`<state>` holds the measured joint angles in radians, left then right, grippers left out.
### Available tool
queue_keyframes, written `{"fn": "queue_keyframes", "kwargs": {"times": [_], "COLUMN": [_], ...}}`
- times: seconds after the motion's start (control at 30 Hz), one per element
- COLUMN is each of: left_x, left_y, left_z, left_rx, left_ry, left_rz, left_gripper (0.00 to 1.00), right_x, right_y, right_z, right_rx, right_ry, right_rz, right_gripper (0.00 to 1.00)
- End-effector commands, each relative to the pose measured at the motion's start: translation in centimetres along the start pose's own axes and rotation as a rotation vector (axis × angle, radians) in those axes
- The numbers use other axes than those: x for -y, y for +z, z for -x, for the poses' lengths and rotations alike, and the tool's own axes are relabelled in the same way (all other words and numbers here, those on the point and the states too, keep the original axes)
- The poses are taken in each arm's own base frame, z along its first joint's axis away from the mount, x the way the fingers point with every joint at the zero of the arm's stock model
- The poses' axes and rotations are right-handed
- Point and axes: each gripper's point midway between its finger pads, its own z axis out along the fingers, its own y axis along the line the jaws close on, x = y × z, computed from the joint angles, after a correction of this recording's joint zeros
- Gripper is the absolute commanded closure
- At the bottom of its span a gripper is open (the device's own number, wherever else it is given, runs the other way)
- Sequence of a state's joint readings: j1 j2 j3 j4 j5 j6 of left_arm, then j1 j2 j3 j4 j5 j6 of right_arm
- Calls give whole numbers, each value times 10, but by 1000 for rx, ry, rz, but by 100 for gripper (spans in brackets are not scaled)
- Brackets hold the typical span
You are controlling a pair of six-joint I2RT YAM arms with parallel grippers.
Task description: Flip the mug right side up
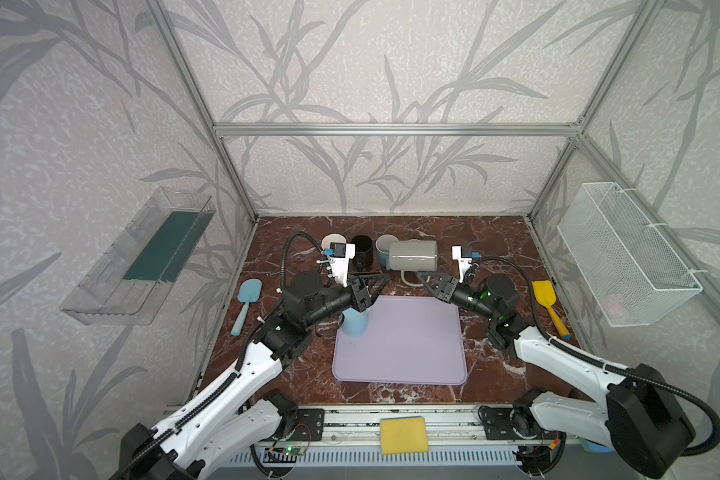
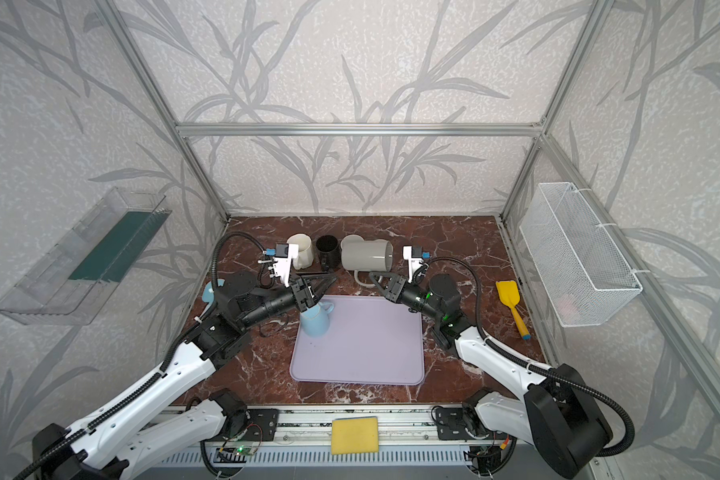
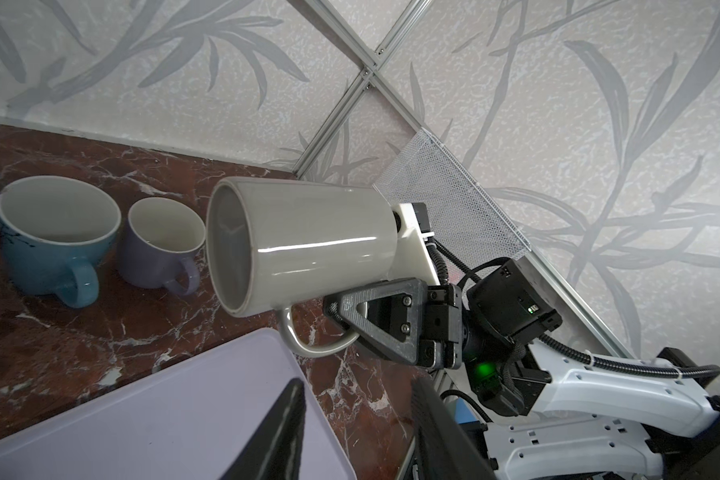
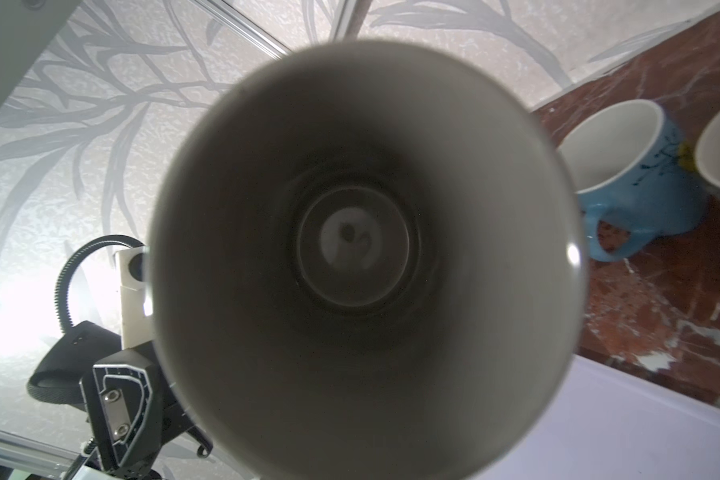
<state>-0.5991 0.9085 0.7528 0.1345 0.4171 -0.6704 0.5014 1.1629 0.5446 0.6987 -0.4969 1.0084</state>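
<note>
The grey mug [image 1: 412,255] [image 2: 366,255] hangs on its side above the back of the table, its handle [image 3: 304,345] pointing down. Its mouth faces right, and the right wrist view looks straight into it [image 4: 362,249]. My right gripper [image 1: 422,278] [image 2: 375,277] [image 3: 350,320] is shut on the handle; in its own wrist view the mug hides the jaws. My left gripper [image 1: 381,280] [image 2: 327,279] [image 3: 358,432] stands open just left of the mug, apart from it, with nothing between its fingers.
Behind stand a white mug [image 1: 331,243], a black mug [image 1: 362,249], a blue mug [image 3: 55,237] and a purple mug [image 3: 159,245]. A light blue mug [image 2: 314,318] stands on the lilac mat [image 1: 404,345]. A blue spatula [image 1: 246,303] lies left, a yellow spatula [image 1: 549,305] right.
</note>
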Motion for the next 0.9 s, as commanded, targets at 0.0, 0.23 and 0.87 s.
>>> {"fn": "queue_keyframes", "kwargs": {"times": [0.0,0.23,0.87], "left_x": [-12,-16,-18], "left_y": [-4,-2,-6], "left_z": [1,-2,-2], "left_rx": [5,-17,-25], "left_ry": [26,32,39], "left_rz": [69,96,120], "left_gripper": [55,55,55], "right_x": [-14,27,112], "right_y": [-17,-51,-86], "right_z": [19,25,55], "right_rx": [49,17,-175], "right_ry": [-107,-121,-259], "right_rz": [10,-205,-792], "right_gripper": [100,100,100]}}
